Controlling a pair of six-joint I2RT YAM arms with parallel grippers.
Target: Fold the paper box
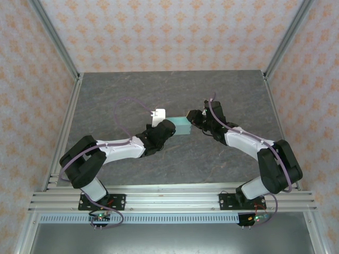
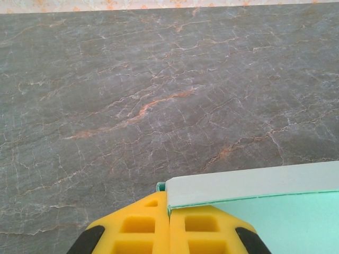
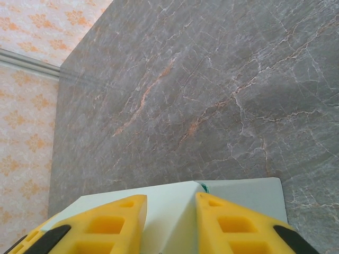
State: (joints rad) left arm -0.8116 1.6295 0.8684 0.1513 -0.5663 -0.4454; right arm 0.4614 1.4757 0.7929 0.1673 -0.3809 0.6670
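Two arms at the paper box (image 1: 181, 125), centre of the grey table (image 1: 132, 90), we see the left gripper (image 2: 168, 211) pinched shut on its edge, the right gripper (image 3: 171, 199) part-open astride its other end.

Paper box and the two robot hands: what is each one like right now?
paper box: walls folded up, sitting between both grippers.
left gripper: shut, pinching the edge of the box's wall.
right gripper: jaws apart on either side of the box; can't tell if it is squeezing.
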